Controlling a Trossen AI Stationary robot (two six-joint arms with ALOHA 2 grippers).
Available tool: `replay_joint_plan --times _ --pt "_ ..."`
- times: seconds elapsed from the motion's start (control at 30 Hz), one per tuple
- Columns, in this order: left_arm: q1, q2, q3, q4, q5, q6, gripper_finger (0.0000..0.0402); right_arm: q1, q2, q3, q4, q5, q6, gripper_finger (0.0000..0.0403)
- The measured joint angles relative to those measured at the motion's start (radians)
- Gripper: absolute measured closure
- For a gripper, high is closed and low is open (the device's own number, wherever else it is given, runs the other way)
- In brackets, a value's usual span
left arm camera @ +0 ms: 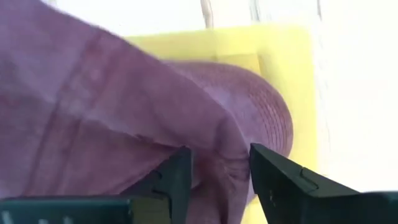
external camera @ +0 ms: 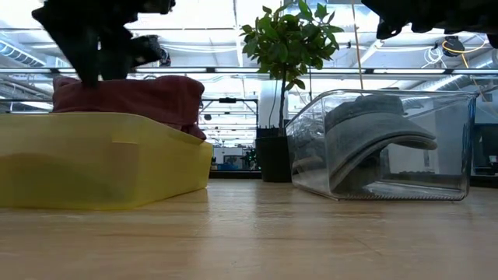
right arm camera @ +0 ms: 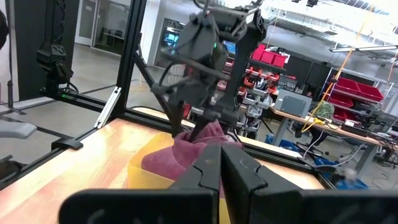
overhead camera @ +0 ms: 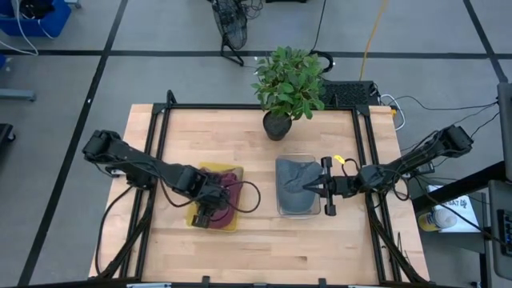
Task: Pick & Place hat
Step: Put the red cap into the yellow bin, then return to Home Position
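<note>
A maroon hat (overhead camera: pixel 226 188) (external camera: pixel 148 97) lies in a yellow bin (overhead camera: pixel 204 170) (external camera: pixel 101 163) at the table's left middle, its crown standing above the rim. My left gripper (left arm camera: pixel 221 152) (overhead camera: pixel 208 210) points down over the hat's near part, open, with a bulge of maroon cloth showing between its fingers. A grey hat (overhead camera: pixel 296 180) (external camera: pixel 373 132) rests in a clear bin (overhead camera: pixel 298 210) (external camera: pixel 459 140) on the right. My right gripper (right arm camera: pixel 221 149) (overhead camera: pixel 309 187) hovers shut above that bin, pointing toward the yellow bin. My left gripper stands from above with one finger (left arm camera: pixel 177 177) on each side of a fold in the maroon hat's cloth (left arm camera: pixel 217 171). I cannot tell whether the fingers touch it. The hat lies in the yellow bin.
A potted plant (overhead camera: pixel 286 80) (external camera: pixel 288 47) stands at the table's far middle. A black frame (overhead camera: pixel 240 107) runs around the tabletop. Bare wood (overhead camera: pixel 264 248) lies along the near edge and between the two bins.
</note>
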Motion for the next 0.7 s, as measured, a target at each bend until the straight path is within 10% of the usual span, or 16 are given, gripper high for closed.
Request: replay_joint_plan --times 0.3,0.7 --pt "-0.037 -0.083 0.088 -0.061 -0.026 0.254 0.0261 0.000 0.000 0.000 -0.008 0.000 -0.003 0.0402" --pt "-0.069 -0.647 -0.132 0.115 -0.210 0.287 0.0391 0.000 0.000 0.000 -0.023 0.000 -0.060 0.0402"
